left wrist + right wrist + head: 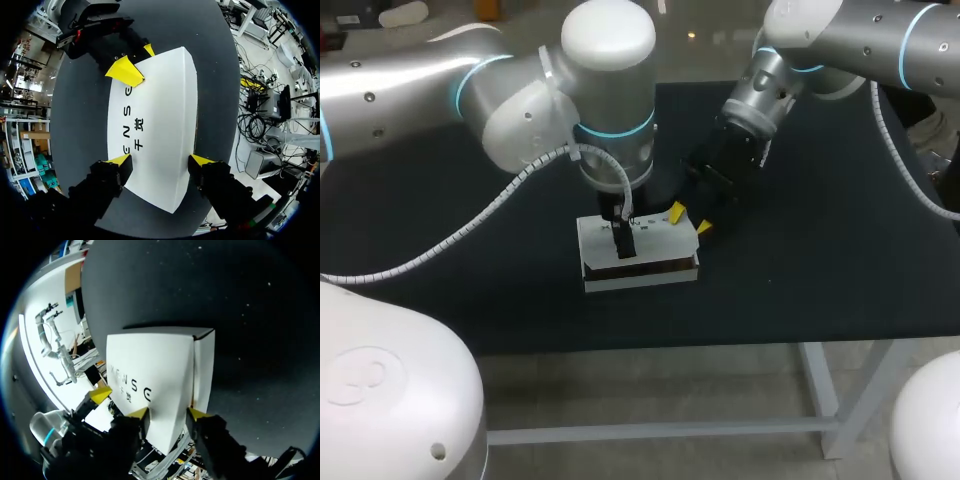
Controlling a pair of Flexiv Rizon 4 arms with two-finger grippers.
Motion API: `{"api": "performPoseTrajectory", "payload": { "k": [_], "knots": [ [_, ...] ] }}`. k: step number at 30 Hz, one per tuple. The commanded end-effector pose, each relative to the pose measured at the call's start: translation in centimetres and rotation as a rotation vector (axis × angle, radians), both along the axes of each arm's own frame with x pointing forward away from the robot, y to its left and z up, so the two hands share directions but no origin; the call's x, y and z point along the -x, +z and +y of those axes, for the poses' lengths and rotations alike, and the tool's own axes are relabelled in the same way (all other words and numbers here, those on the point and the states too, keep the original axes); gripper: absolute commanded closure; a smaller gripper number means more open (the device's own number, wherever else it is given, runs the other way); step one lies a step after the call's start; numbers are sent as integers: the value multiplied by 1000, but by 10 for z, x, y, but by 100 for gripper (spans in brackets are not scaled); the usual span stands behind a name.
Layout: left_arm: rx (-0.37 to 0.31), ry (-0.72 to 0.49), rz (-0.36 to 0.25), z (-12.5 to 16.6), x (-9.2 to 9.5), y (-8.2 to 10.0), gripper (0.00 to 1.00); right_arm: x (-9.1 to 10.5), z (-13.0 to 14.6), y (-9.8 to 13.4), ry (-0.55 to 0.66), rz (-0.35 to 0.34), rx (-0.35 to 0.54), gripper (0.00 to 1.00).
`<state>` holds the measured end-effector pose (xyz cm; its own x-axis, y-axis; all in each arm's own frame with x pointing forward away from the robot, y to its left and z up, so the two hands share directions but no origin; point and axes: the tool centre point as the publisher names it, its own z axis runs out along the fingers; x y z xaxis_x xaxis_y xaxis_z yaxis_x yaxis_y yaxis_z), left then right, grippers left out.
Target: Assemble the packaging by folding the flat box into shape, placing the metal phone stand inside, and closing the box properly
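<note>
From overhead, the left arm hides most of the left gripper and the far edge of the box; the right gripper covers the box's near end in its wrist view.

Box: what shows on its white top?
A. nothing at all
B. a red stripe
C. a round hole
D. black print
D: the box bears a row of black print along its top, seen in both wrist views.

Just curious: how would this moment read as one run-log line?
left tool: shut on box sides | right tool: at box corner
</note>
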<state>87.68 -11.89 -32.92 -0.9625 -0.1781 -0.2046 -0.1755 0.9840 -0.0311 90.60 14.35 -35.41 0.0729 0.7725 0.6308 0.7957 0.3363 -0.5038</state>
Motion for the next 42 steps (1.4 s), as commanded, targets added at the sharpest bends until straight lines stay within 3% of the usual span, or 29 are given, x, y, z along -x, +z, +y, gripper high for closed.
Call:
{"api": "performPoseTrajectory", "payload": {
  "k": [1,7,11,23,42],
  "knots": [
    [1,5,-26,0,2,-1,23,-1,1,0,3,3,0,50],
    [-14,20,-58,-2,-1,-1,33,-1,1,0,3,3,0,51],
    [-12,26,-71,-3,-3,-2,50,-1,1,0,3,3,0,51],
    [-12,20,-98,-7,0,-5,61,-1,1,0,3,3,0,51],
    [-7,18,-125,-10,7,-13,64,-1,1,0,3,3,0,51]
  ]
}}
